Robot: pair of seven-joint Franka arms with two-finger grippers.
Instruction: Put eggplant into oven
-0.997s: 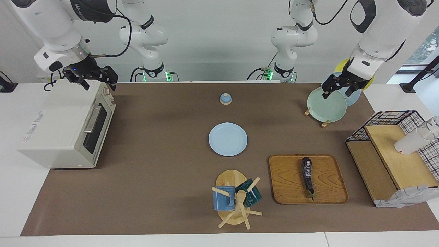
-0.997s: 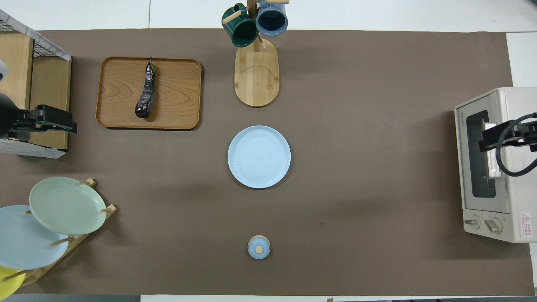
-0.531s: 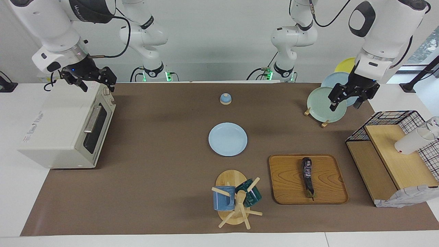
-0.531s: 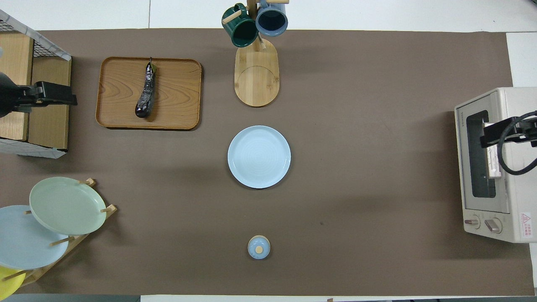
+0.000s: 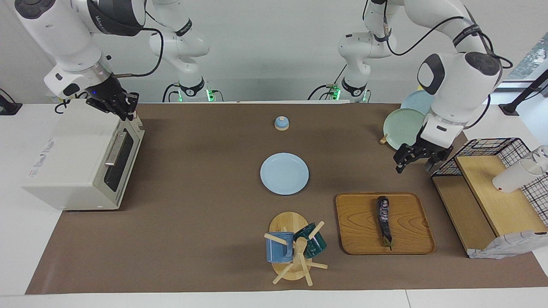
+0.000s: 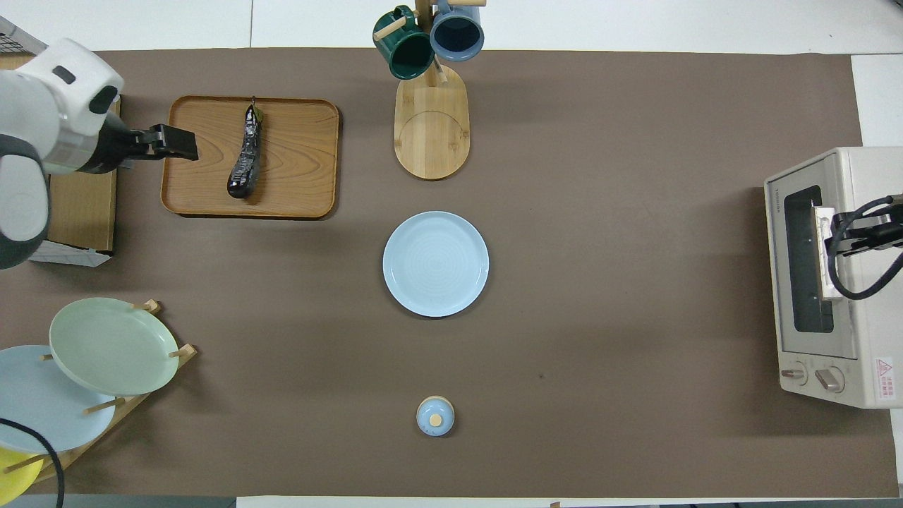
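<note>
Since a second ago the left arm has swung away from the plate rack, so that its left claw (image 5: 414, 160) now hangs near the wooden tray, fingers apart and holding nothing; in the overhead view its tip covers the tray's edge toward the left arm's end of the tabletop. Over that same second the right claw (image 5: 125, 110) has nearly closed, fingertips still a little apart, and it sits over the top front corner of the oven (image 5: 81, 158) with nothing in it. That oven, the biggest thing on the tabletop (image 5: 192, 222), stands at the right arm's end with its door shut. At the left arm's end stands a wire-and-wood shelf (image 5: 492, 196) with a white cup (image 5: 513, 177) lying on it. Beside the shelf, toward the middle, lies the wooden tray (image 5: 364, 224), and the eggplant (image 5: 384, 220) rests on it, its stem end pointing away from the robots. Nearer to the robots than the tray, the plate rack (image 6: 106, 395) holds a green plate (image 6: 109, 346), a blue one and a yellow one. A blue plate (image 5: 284, 173) lies at the middle of the mat, a mug stand (image 5: 293, 252) with a blue mug and a green mug stands farther from the robots, and a small blue bell (image 5: 281, 123) sits nearer to them.
</note>
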